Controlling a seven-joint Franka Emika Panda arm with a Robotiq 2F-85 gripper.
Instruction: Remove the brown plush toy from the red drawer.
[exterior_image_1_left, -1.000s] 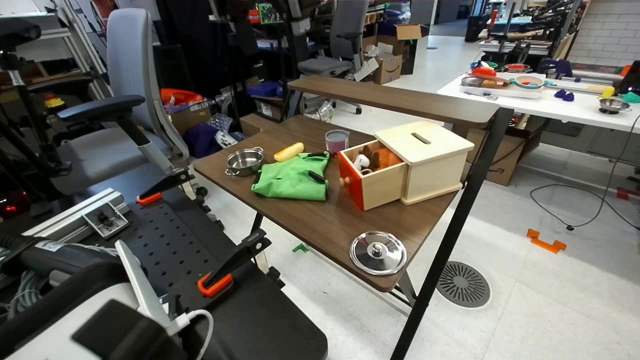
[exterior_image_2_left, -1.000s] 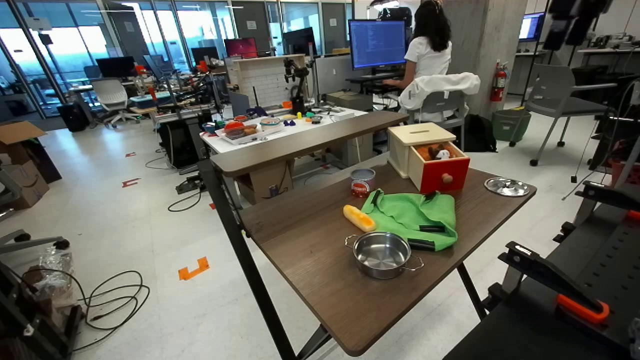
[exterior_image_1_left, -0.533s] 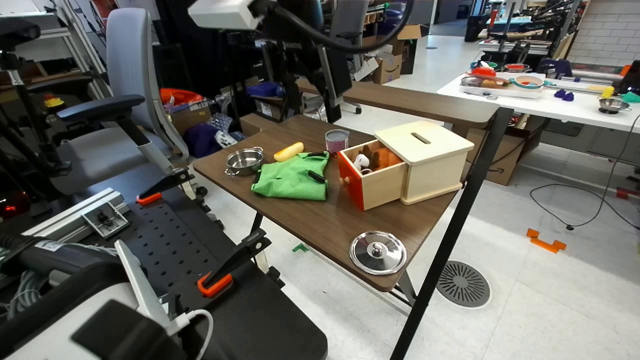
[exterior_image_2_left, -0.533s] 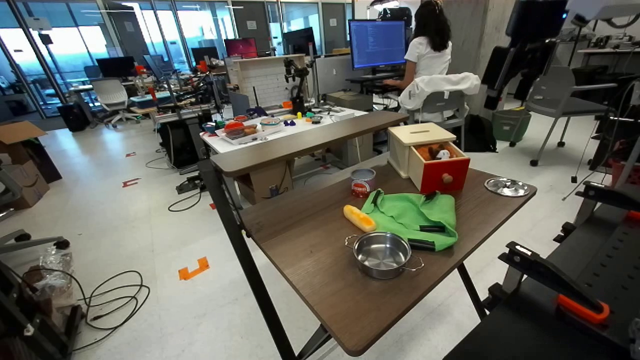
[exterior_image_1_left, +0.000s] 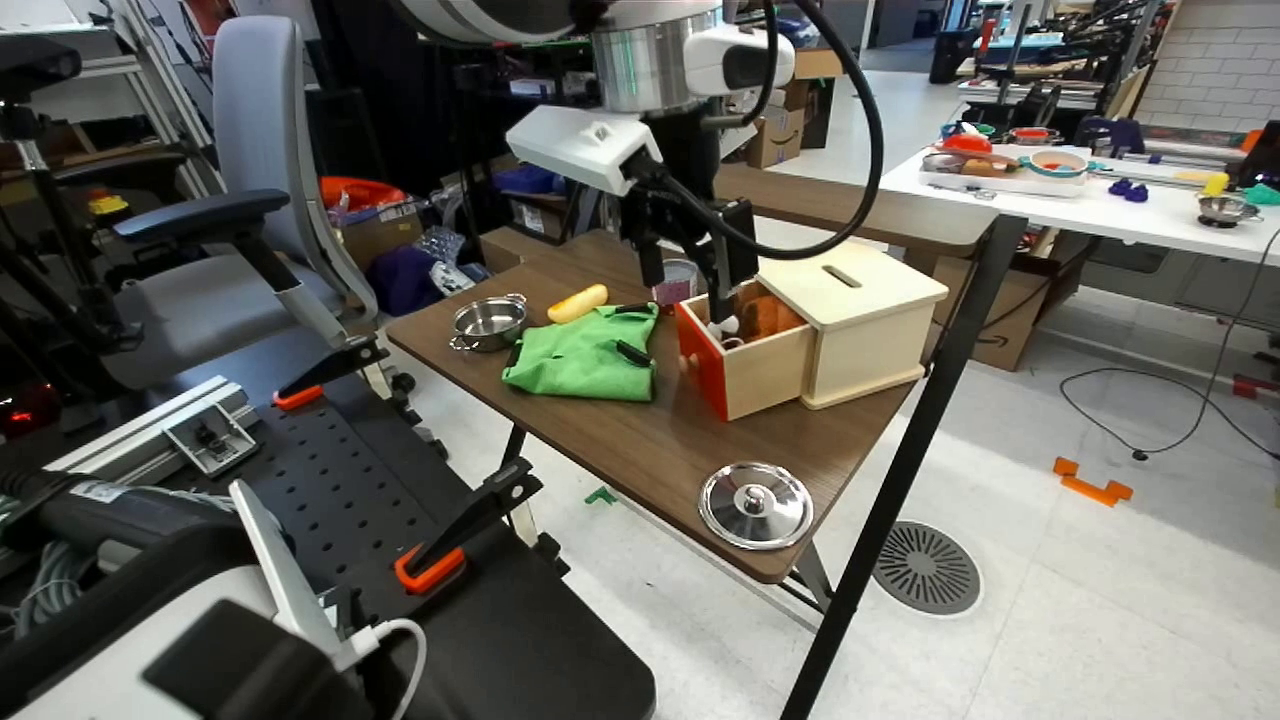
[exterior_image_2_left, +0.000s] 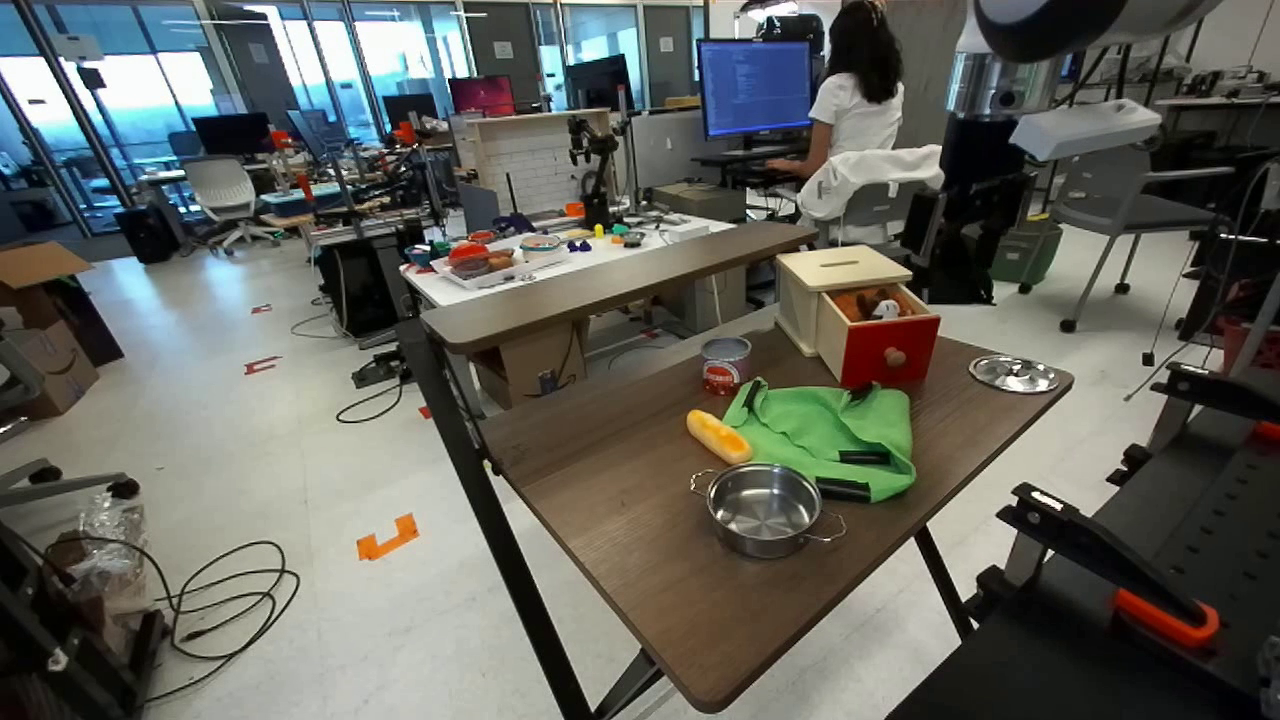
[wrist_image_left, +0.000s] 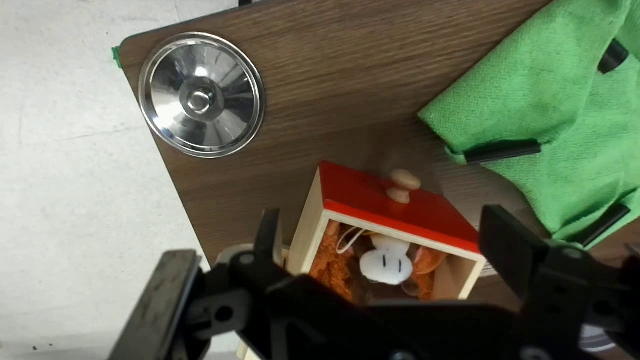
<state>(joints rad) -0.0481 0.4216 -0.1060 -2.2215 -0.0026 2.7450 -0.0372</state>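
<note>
The brown plush toy (wrist_image_left: 331, 267) with a white muzzle lies in the pulled-out red drawer (wrist_image_left: 367, 195) of a pale wooden box (exterior_image_1_left: 850, 290). The toy also shows in both exterior views (exterior_image_1_left: 775, 318) (exterior_image_2_left: 858, 303). The drawer front shows red in an exterior view (exterior_image_2_left: 885, 352). In the wrist view my gripper (wrist_image_left: 382, 222) is open, with its fingers spread on either side of the drawer. Nothing is between the fingers. In an exterior view the gripper (exterior_image_1_left: 686, 300) hangs near the drawer, and one finger overlaps its front part. The gripper body hides the toy's rear part in the wrist view.
A green cloth (exterior_image_1_left: 585, 355), a pot (exterior_image_2_left: 765, 510), a yellow bread roll (exterior_image_2_left: 718, 437) and a can (exterior_image_2_left: 725, 365) are on the brown table beside the drawer. A metal lid (wrist_image_left: 201, 95) lies near the table corner. A raised shelf (exterior_image_1_left: 800, 205) runs along one side.
The arm has come into both exterior views and moved over the table. The gripper is now near the open drawer. The toy, drawer and table objects have not moved.
</note>
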